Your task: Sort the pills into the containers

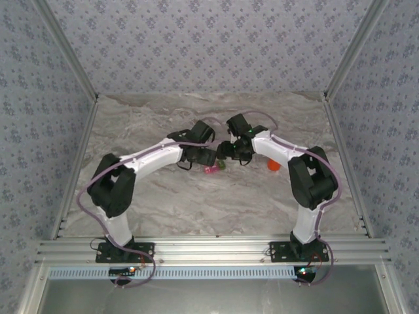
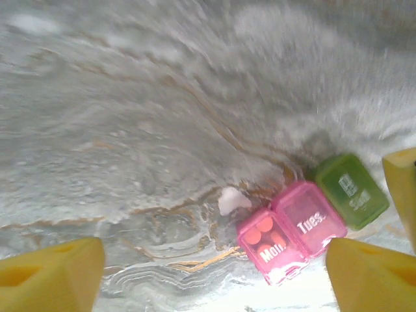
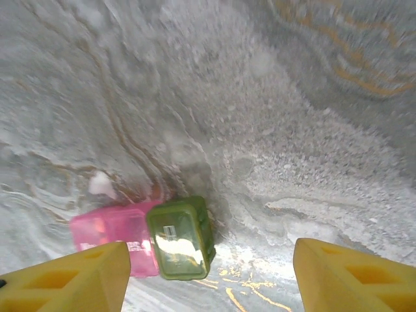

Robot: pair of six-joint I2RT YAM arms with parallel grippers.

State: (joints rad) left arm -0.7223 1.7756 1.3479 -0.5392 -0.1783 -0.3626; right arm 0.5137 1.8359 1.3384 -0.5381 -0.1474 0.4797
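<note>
Overhead, the left gripper (image 1: 204,157) and right gripper (image 1: 227,152) nearly meet, with the containers (image 1: 215,168) just beside both tips and a bottle (image 1: 273,165) farther off past the right gripper. Left wrist: fingers (image 2: 52,276) spread wide, holding nothing; the containers lie between them, close to the right-hand finger, a pill (image 2: 232,199) just beyond. Right wrist: fingers (image 3: 354,276) wide apart, empty, the containers nearer the left-hand one.

Containers (image 1: 215,169) lie on the table (image 1: 196,209), a bottle (image 1: 273,165) to their right
</note>
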